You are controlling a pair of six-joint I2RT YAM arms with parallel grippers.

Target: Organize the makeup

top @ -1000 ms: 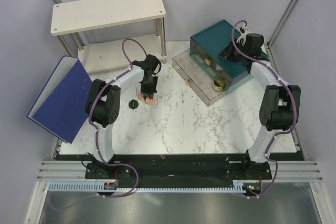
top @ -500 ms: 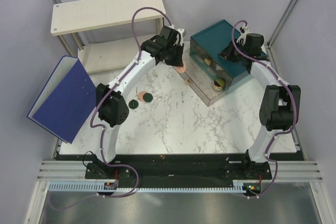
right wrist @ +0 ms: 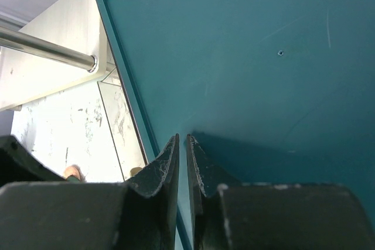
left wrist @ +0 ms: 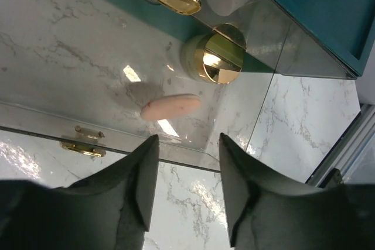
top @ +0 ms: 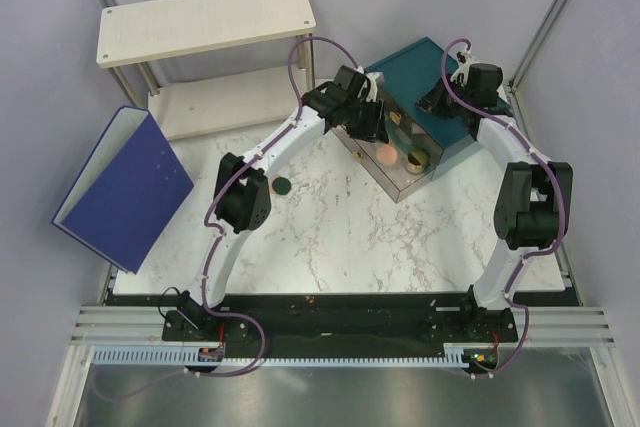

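Compact [left wrist: 170, 106] first: the peach-pink round one is tilted and still dropping into the pulled-out clear drawer [left wrist: 47, 122], just beside the gold-rimmed tin [left wrist: 214, 60] but not touching it. Your left gripper [left wrist: 188, 147] hangs over the drawer's front wall with its jaws apart and nothing between them, so the release looks done. To finish this step well, I'd judge you should lift straight up before swinging away. The fingers sit close to the transparent front wall, and a sideways move could knock it or drag the drawer. Those two pieces are all you can see in that drawer from here. Your right gripper [right wrist: 182, 144] rests at the top of the teal box [right wrist: 263, 57], jaws nearly together with nothing between them. It seems to steady the box, so leave it there. One dark green lid [top: 284, 185] sits out on the marble table [top: 330, 247], well apart from the drawer, and looks like your next pick
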